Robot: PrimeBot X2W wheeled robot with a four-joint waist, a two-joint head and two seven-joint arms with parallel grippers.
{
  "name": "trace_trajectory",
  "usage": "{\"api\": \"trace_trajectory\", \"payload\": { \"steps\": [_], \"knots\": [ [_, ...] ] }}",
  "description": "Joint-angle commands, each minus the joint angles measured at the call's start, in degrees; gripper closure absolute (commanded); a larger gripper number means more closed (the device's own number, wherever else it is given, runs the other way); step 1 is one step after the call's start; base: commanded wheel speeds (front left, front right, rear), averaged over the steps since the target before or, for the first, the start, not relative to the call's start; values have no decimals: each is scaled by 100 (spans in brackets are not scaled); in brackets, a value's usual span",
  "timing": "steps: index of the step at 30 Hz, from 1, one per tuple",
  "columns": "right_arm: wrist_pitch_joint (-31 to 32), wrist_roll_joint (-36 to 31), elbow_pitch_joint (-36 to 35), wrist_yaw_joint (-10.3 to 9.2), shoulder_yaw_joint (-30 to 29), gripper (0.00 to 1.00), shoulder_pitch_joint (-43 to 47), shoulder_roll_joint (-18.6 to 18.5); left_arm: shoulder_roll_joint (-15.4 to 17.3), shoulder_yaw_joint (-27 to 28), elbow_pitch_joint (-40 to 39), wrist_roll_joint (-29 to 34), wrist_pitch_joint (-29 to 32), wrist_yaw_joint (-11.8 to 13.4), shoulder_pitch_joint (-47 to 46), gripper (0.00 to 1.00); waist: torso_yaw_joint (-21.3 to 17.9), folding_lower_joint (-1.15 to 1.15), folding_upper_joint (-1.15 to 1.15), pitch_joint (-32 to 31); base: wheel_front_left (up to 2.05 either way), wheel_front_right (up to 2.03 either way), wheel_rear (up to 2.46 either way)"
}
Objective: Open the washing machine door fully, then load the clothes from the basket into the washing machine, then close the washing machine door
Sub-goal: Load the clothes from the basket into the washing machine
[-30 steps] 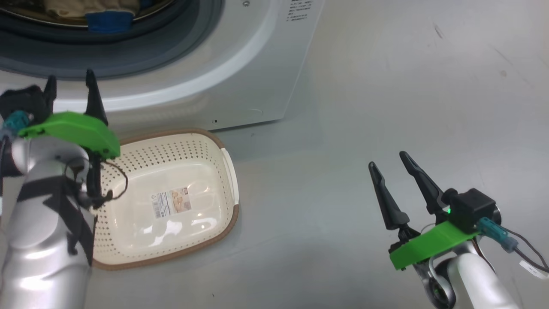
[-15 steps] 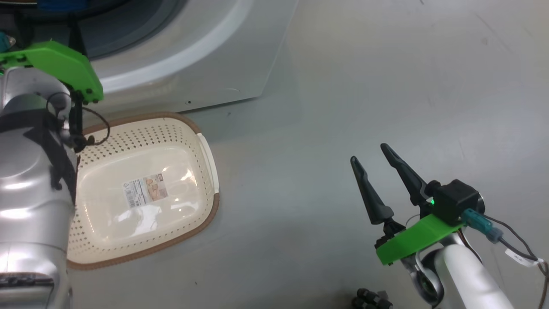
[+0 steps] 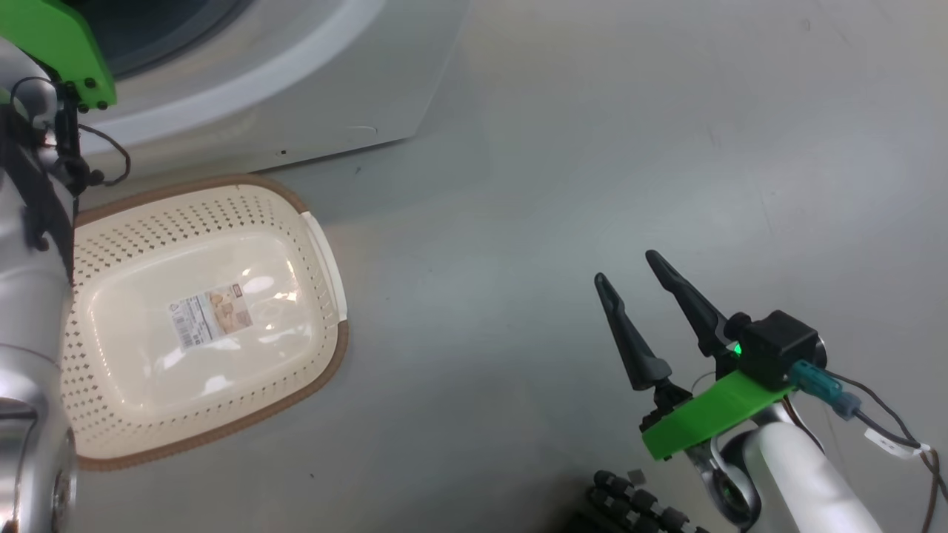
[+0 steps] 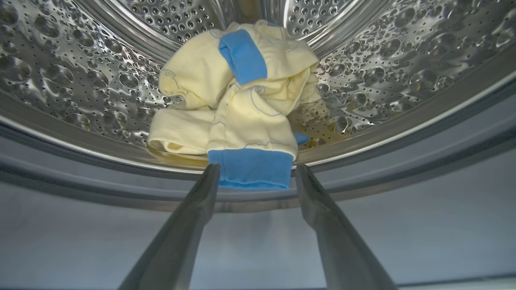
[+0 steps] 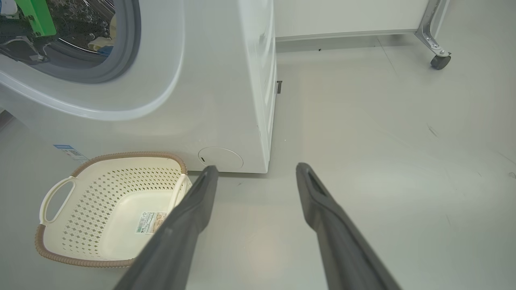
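The clothes (image 4: pixel 238 104), pale yellow with blue patches, lie bunched inside the steel drum of the washing machine (image 3: pixel 296 89). One blue cuff rests on the drum's lip. My left gripper (image 4: pixel 256 173) is open, with its fingertips at the lip on either side of that cuff. In the head view only its green wrist plate (image 3: pixel 59 37) shows at the machine's opening. The basket (image 3: pixel 326 370) sits empty on the floor in front of the machine, label sticker inside; it is also in the right wrist view (image 5: pixel 52 193). My right gripper (image 3: pixel 626 268) hangs open over bare floor. The washing machine door is out of view.
Grey floor spreads to the right of the machine (image 5: pixel 225 100). A metal frame leg on a caster (image 5: pixel 439 60) stands at the far right by the white wall. A dark ribbed part (image 3: pixel 629 503) shows at the head view's bottom edge.
The head camera has moved, sliding machine and basket up and left in the picture. My left arm has moved toward the drum opening, its fingers leaving the head view. Both grippers stay open.
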Motion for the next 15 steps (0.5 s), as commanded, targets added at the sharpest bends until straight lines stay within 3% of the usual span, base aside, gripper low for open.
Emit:
{"api": "trace_trajectory", "payload": {
  "steps": [1, 15],
  "knots": [
    [-38, 8, -151, 22, 87, 0, 12, -26, 243, 12, -98, 76, 18, 28, -213, 0, -18, -1, 0, 32, 0, 0, 0],
    [-38, -2, -212, 22, 76, 0, 136, -26, 404, -216, 548, 156, 128, 129, -903, 0, -118, -1, 0, 298, 0, 0, 0]
  ]
}}
